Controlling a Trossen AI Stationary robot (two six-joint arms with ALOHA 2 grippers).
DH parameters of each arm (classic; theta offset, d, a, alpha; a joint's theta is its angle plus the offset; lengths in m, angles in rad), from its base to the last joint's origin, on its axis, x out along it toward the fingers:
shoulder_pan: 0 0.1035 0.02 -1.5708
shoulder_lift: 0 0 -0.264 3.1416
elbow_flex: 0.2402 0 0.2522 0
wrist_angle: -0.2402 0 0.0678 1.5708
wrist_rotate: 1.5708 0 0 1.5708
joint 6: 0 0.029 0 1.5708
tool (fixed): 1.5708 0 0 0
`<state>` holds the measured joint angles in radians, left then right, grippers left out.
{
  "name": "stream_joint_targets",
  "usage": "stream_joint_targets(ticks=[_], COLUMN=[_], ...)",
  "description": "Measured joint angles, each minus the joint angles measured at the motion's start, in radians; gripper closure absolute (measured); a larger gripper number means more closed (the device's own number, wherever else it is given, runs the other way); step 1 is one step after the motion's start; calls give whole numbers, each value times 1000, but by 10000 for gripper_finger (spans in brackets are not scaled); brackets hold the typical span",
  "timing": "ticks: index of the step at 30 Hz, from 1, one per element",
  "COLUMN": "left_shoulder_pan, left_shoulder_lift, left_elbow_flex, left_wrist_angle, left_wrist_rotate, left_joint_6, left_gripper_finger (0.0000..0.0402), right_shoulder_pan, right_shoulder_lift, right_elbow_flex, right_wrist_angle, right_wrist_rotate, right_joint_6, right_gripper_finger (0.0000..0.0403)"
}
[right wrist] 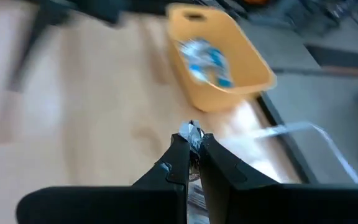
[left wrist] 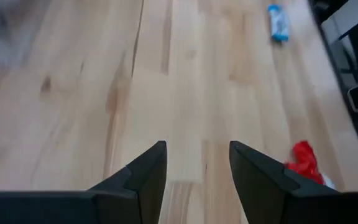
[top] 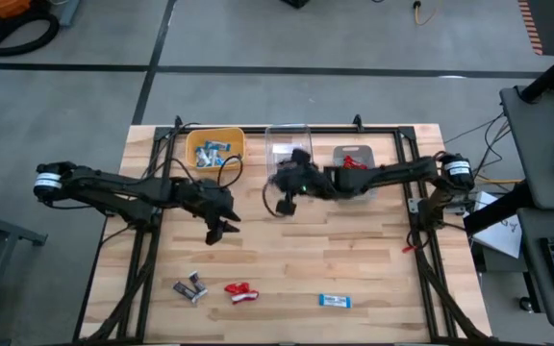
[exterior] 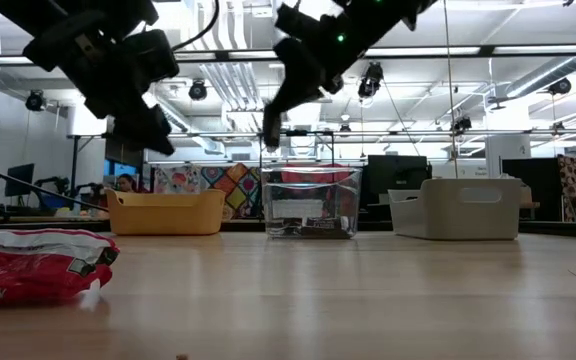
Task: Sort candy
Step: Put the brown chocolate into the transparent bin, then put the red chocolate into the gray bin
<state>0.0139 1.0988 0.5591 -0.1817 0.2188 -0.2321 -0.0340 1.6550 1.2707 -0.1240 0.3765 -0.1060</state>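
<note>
Silvery crinkled candy [right wrist: 192,133] pinched in right hand [right wrist: 193,151].

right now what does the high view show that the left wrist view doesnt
Only the high view shows the three bins: the yellow bin with blue-and-white candy, the clear bin and the grey bin with red candy. It also shows the dark brown candy on the table's near side and the right claw by the clear bin.

Only the left wrist view shows, up close, that the left claw is open and empty above bare wood.

Both show the red candy and the blue-and-white candy loose on the table.
</note>
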Motion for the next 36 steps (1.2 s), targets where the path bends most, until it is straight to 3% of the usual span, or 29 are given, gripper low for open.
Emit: stream_joint_targets(ticks=[6,16,20,29,36], left_shoulder_pan=[0,-38,-76,-215,-374], left_shoulder_lift=[5,15,19,27,59], left_elbow_flex=[-3,-7,-11,-11,-11], left_wrist_angle=[-80,-106,-107,-89,-85], left_wrist_rotate=[0,35,31,-98,-172], left_joint_6=[-21,-55,-71,-66,-79], left_gripper_finger=[244,244,244,244,244], right_shoulder_pan=[-143,-341,-359,-357,-331], right_shoulder_lift=[0,23,40,51,31], right_elbow_flex=[46,37,37,41,51], right_wrist_angle=[-127,-122,-124,-132,-133], right_wrist_rotate=[9,9,9,9,8], right_joint_6=[43,157,163,169,185], right_gripper_finger=[385,374,345,253,220])
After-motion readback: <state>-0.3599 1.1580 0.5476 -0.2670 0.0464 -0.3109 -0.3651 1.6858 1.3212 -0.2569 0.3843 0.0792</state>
